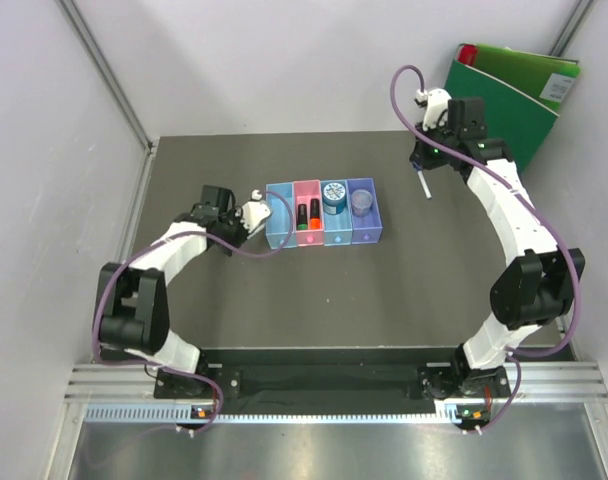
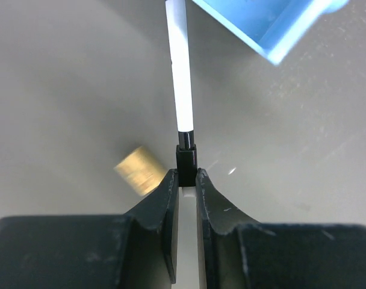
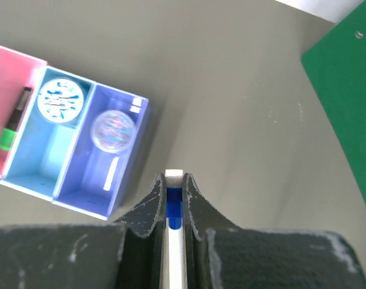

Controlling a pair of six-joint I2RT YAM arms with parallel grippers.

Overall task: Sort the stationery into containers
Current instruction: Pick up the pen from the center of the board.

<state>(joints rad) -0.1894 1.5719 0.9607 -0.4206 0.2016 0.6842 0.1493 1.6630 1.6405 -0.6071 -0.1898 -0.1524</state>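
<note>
The four joined bins (image 1: 280, 238) stand mid-table: light blue, pink, light blue, purple. The pink bin (image 1: 306, 190) holds two black markers with green (image 1: 301, 216) and orange (image 1: 315, 215) caps. The blue tape roll (image 1: 335, 195) lies in the third bin. My left gripper (image 1: 250, 214) is shut on a thin white pen (image 2: 182, 72) beside the leftmost bin (image 2: 267, 27), above the table. My right gripper (image 1: 424, 165) is shut on a white pen with a blue band (image 3: 174, 208), held high at the far right; the pen (image 1: 424, 186) hangs below the gripper.
A green binder (image 1: 509, 95) leans at the back right corner and also shows in the right wrist view (image 3: 345, 90). A clear round item (image 3: 114, 129) lies in the purple bin (image 3: 142, 120). A blurred brass-coloured piece (image 2: 138, 170) shows beside my left fingers.
</note>
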